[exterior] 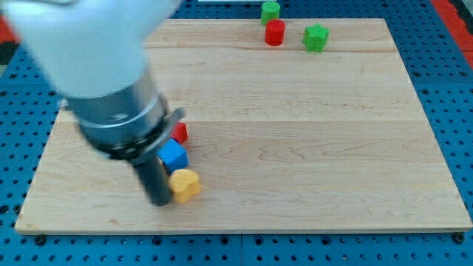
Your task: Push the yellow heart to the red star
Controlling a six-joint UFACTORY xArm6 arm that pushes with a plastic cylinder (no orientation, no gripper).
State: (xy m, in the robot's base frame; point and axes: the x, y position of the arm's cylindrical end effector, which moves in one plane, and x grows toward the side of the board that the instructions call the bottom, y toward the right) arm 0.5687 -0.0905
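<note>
**Tip at the yellow heart, lower left of the bench**

While you look at the view's lower left, note my tip (160, 202): it sits right against the left side of the yellow heart (185, 185), touching or as good as touching, hard to split at this blur. No hand on this arm, only a straight dark rod, so there is nothing to call apart, together or clamped. The rod rises from my tip toward the view's upper left into a fat dark collar and a big blurred white arm body (89, 44) that covers the bench's top left corner.

The yellow heart lies near the bench's bottom edge. Just above it, touching or nearly so, sits a blue block (173, 155), roughly cube-like; exact shape unclear. Above that, just beside the blue block's upper right, a red block (180, 133) peeks out from behind the collar, partly hidden, so you cannot confirm its shape as a star.

Well apart, at the view's top right: a red cylinder (275, 32) near the bench's top edge, a green star-like block (315, 38) just to its right, and a green block (270, 10) above them, at or past the top edge.

The bench (310, 148) is a pale wooden board on a blue perforated base (443, 44).
</note>
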